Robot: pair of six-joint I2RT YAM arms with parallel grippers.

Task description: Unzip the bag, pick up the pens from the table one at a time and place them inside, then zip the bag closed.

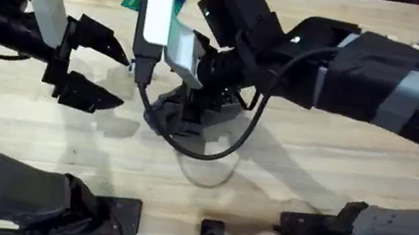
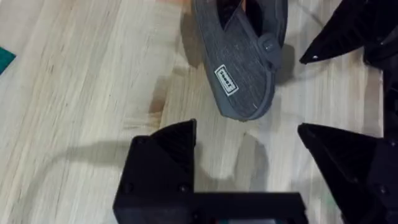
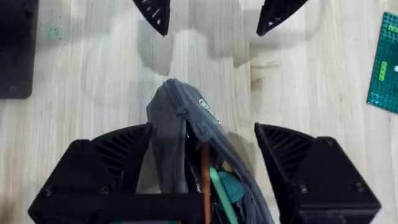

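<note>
Grey bag (image 3: 177, 124); light wood-grain table (image 2: 81, 106).

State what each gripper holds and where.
Left gripper: nothing, jaws open. Right gripper straddles the open bag at one end; it is not gripping it.

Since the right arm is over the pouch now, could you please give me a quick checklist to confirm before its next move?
1. The bag is unzipped: ok, its mouth gapes.
2. Pens inside: ok, an orange pen and a green one stick out of the opening.
3. Right gripper straddles the bag, fingers apart: ok.
4. Left gripper is open and apart from the bag: ok.
5. Zipper pull in reach: cannot tell.
6. No pens left on the table: cannot tell, the arms hide part of it.
</note>
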